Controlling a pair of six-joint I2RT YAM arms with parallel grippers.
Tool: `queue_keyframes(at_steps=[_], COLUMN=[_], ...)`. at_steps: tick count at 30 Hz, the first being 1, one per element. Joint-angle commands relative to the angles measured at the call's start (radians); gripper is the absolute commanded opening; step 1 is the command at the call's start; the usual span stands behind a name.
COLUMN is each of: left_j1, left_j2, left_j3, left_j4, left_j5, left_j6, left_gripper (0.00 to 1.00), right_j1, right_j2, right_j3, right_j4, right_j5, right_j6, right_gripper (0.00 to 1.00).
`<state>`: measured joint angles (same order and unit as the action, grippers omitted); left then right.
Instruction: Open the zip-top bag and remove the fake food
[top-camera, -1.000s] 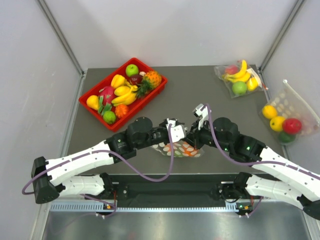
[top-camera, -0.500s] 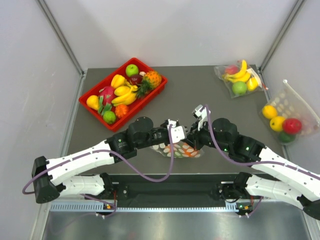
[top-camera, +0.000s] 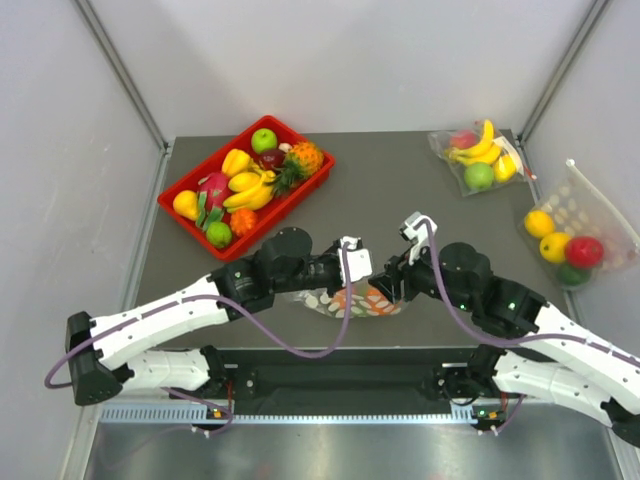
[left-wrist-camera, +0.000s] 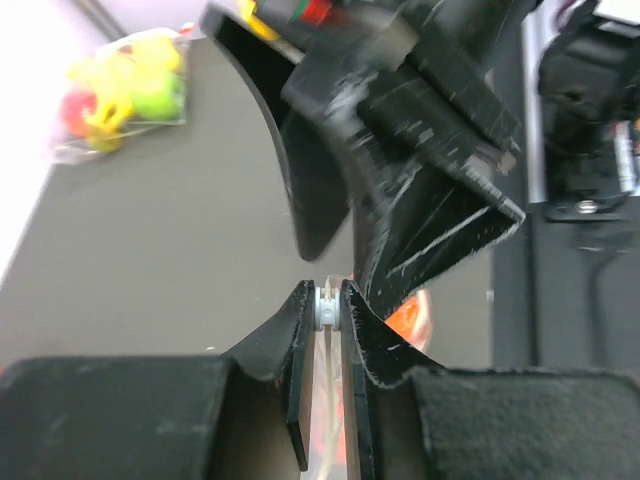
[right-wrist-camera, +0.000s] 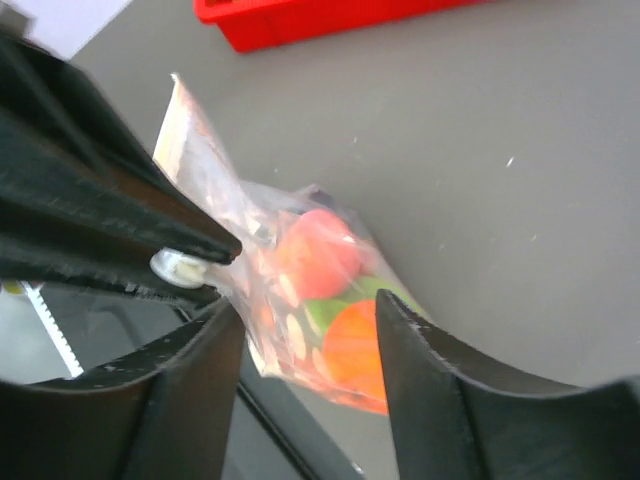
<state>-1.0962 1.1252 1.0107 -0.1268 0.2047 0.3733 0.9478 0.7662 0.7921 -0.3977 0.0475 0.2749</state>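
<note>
The zip-top bag (top-camera: 350, 303) lies near the table's front edge between my two arms; it is clear with pale dots. Through it shows the fake food: a pinkish peach (right-wrist-camera: 318, 250), a green fruit (right-wrist-camera: 325, 312) and an orange one (right-wrist-camera: 352, 352). My left gripper (left-wrist-camera: 328, 300) is shut on the bag's white zip slider (left-wrist-camera: 328, 308), holding that edge up. In the top view the left gripper (top-camera: 352, 278) sits just left of my right gripper (top-camera: 383, 288). The right gripper (right-wrist-camera: 305, 305) is open, its fingers either side of the bag without pinching it.
A red tray (top-camera: 193, 176) full of plastic fruit stands at the back left. A clear bag of bananas and a green apple (top-camera: 478, 157) lies at the back right. A bigger dotted bag of yellow and red fruit (top-camera: 575, 235) lies at the right edge.
My right gripper has opened, let go of the bag and drawn back to the right. The left gripper has closed on the slider and moved a little.
</note>
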Motion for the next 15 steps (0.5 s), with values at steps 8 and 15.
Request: queue_keyframes(at_steps=[8,15], left_j1=[0.044,0.052], left_j2=[0.042,0.054], left_j3=[0.158,0.186], left_j4=[-0.166,-0.218], left_j5=[0.225,0.274], left_j6=[-0.086,-0.096], left_gripper=[0.00,0.00], right_j1=[-0.003,-0.004], right_j2=[-0.148,-0.116], right_j3=[-0.086,-0.134], right_j4=[0.148,0.256], right_j5=[-0.198,-0.213], right_j6=[-0.184,-0.256], right_gripper=[0.58,0.57])
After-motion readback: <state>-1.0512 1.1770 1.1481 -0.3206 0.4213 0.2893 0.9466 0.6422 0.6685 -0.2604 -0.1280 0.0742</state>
